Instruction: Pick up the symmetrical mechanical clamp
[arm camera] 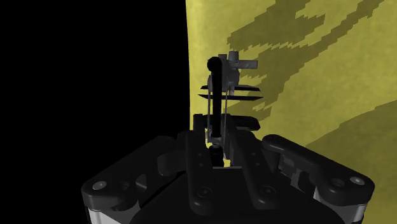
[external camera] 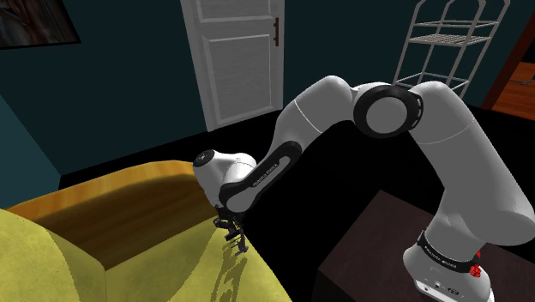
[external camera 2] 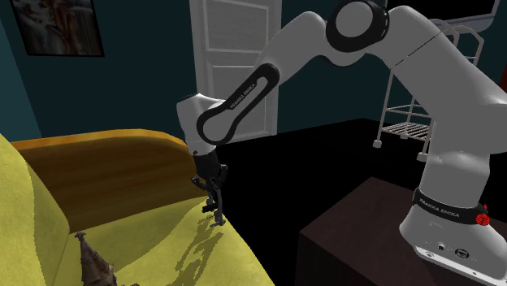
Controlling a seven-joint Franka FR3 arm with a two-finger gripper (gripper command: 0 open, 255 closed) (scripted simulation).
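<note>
As I scan the shoulder cam from its left, a framed pic hangs on the dark teal wall. Below it is a yellow sofa w/ a brown band along its back. Next comes the gripper, pointing down over the seat near the cushion's edge. Its fingers are clenched on the clamp, a dark metal piece w/ grey cross parts. The clamp hangs at the cushion surface w/ its shadow on the fabric beneath; can't tell if its tip touches. Further right: white panelled door, white arm, wire rack, then the dark box stand. On the 2nd ext. cam, a small brown spiky cone sits on the seat at far left, well apart from the clamp.
</note>
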